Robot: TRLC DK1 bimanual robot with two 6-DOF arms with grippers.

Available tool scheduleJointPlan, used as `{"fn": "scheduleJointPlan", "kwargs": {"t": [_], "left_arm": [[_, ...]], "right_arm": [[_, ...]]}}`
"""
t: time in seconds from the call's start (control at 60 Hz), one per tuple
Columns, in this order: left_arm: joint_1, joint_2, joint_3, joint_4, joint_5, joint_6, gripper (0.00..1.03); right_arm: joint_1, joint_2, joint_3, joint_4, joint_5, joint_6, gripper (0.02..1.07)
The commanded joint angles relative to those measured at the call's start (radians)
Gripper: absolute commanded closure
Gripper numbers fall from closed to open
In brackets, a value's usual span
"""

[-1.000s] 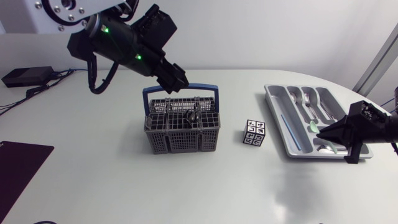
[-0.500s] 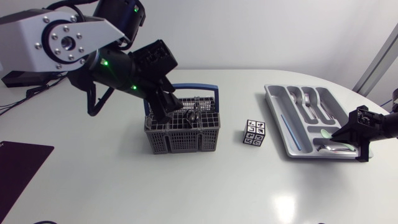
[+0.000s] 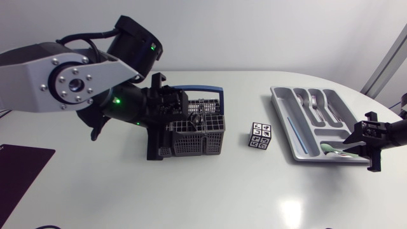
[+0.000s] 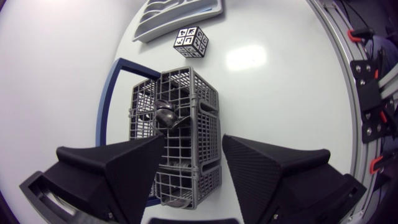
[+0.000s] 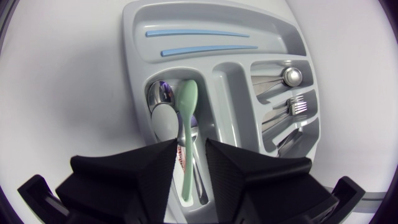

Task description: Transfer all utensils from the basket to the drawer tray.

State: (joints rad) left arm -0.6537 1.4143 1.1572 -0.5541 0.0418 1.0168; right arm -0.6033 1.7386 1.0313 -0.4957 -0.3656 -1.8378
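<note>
**Utensils.** A green spoon (image 5: 188, 106) lies in the near compartment of the tray (image 3: 280, 104), next to a metal spoon (image 5: 163, 117). Forks (image 5: 297, 107) and other cutlery fill the neighbouring compartments. At least one dark utensil (image 4: 165, 115) remains in the basket (image 4: 186, 87). What lies deeper in the mesh cannot be made out.

**Right end effector** (image 5: 189, 144). It sits low over the tray's near end with its fingers a little apart. The green spoon's handle runs between them and does not look clamped. A second ago it held this spoon above the tray, and since then it has come down and spread. Judgement: the spoon has been let go, so this transfer is as good as done. The arm needs only to back out without dragging the handle.

**Left end effector** (image 4: 193, 143). It is wide open, holds nothing, and hangs directly over the basket with its fingers astride the compartments. Over the last second the left arm has swung down from behind the basket to this position. Judgement: the next pick is being lined up, most likely on the dark utensil.

**Surroundings.** A marker cube (image 3: 260, 135) stands on the worktop (image 3: 210, 191) between basket and tray, touching neither.

**Risk.** The mesh dividers may snag a finger, and a lift could tip the basket.
</note>
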Motion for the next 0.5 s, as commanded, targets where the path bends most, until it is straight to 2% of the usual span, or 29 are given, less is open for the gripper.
{"fn": "scheduleJointPlan", "kwargs": {"t": [0.0, 0.2, 0.25, 0.483], "left_arm": [[-0.024, -0.014, -0.025, 0.025, -0.026, 0.109, 0.38], [-0.040, 0.025, 0.007, 0.057, -0.077, 0.197, 0.38], [-0.041, 0.035, 0.019, 0.057, -0.082, 0.212, 0.39], [-0.044, 0.095, 0.053, 0.072, -0.085, 0.279, 0.56]], "right_arm": [[0.008, -0.048, -0.036, 0.002, -0.003, -0.023, 0.40], [0.040, -0.165, -0.097, -0.049, -0.075, 0.051, 0.37], [0.054, -0.195, -0.116, -0.055, -0.093, 0.077, 0.33], [0.148, -0.315, -0.203, -0.055, -0.159, 0.195, 0.33]]}}
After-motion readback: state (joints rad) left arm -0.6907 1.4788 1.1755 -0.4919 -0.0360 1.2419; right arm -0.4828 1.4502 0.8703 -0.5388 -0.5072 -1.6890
